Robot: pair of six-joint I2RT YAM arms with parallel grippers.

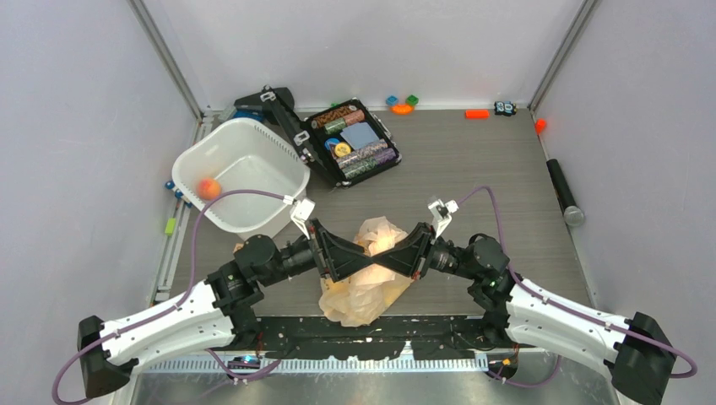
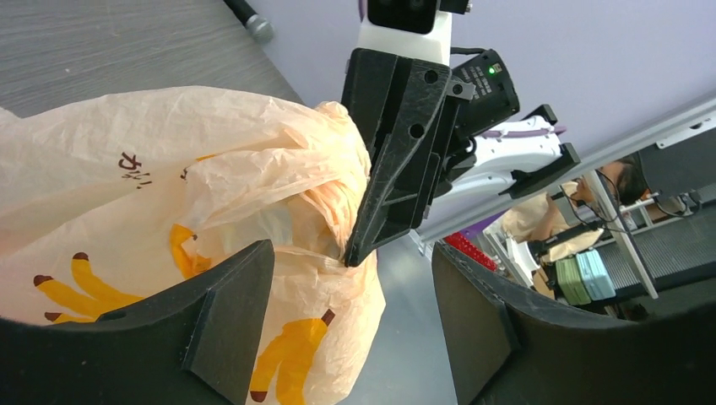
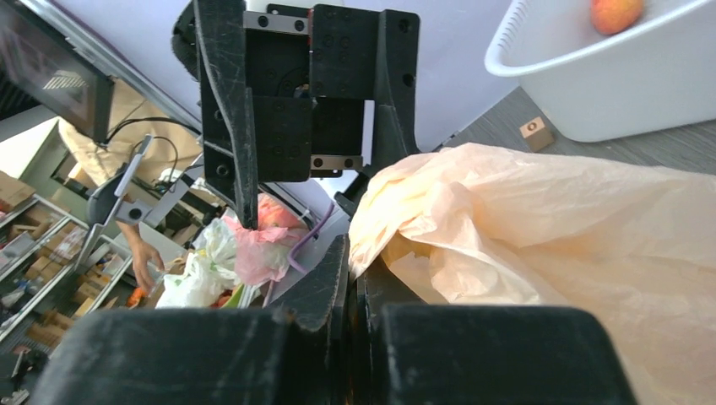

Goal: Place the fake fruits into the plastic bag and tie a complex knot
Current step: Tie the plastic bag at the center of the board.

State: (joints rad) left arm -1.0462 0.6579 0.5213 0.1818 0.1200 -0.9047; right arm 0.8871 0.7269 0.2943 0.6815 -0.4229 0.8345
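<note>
— How do the arms sit?
— The left arm [image 1: 169,316] and the right arm [image 1: 557,312] both reach inward from their bases, wrists high, meeting nose to nose at the middle.
— The left gripper [image 2: 350,337]?
— Jaws spread wide, facing the other's tip.
— The right gripper [image 2: 356,249]?
— Jaws pressed together, pinching a fold of the plastic bag [image 2: 127,211].

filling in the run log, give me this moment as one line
left gripper: open at bag | right gripper: shut on bag top | bag: on table, top bunched | tub: one fruit inside
</note>
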